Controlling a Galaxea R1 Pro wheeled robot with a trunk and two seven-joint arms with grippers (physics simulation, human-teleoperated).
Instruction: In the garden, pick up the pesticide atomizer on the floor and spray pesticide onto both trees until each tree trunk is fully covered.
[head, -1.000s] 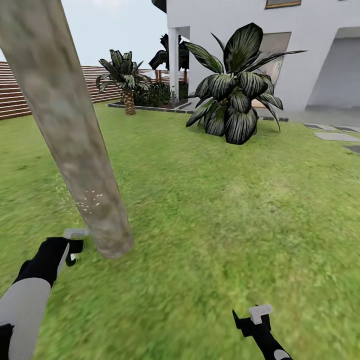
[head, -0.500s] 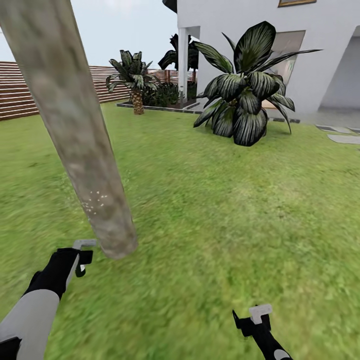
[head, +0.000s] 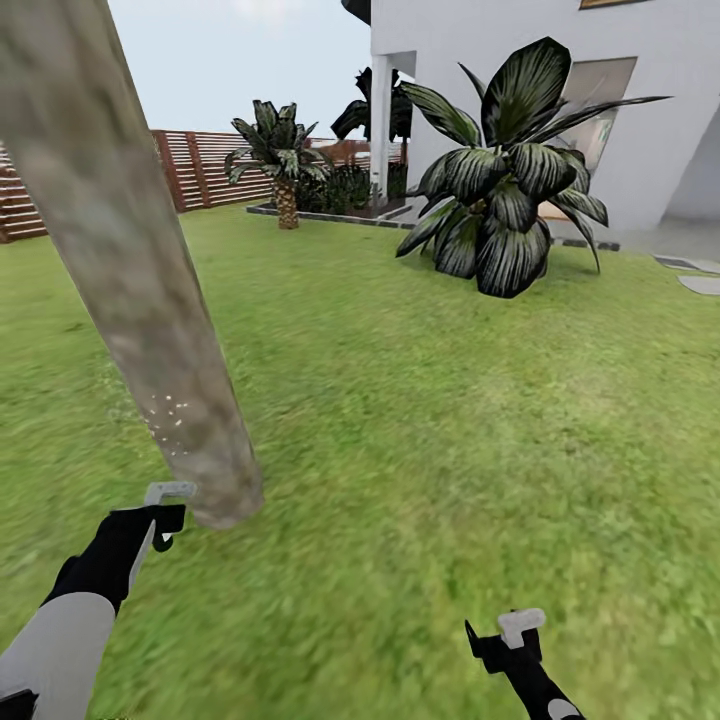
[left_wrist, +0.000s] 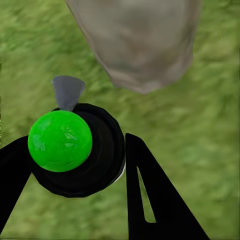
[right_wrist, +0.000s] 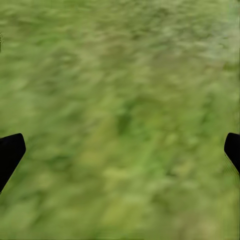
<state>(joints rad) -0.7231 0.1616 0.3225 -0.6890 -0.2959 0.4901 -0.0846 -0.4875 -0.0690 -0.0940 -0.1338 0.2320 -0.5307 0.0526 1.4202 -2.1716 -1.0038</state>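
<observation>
While the left end effector grips the pesticide atomizer, a round black body with a bright green cap and a grey nozzle, its fingers closed against the sides, the right end effector hangs low over the grass with its jaws spread wide. Just beyond the atomizer's nozzle stands the tree trunk, a thick, smooth, branchless column mottled grey-brown and tan, flecked with small white specks near its base. Farther off are a dark broad-leaved plant, a small palm, the slatted brown fence and a white house.

light: bright, even daylight; shadows: faint | grass: blurry, smeared
</observation>
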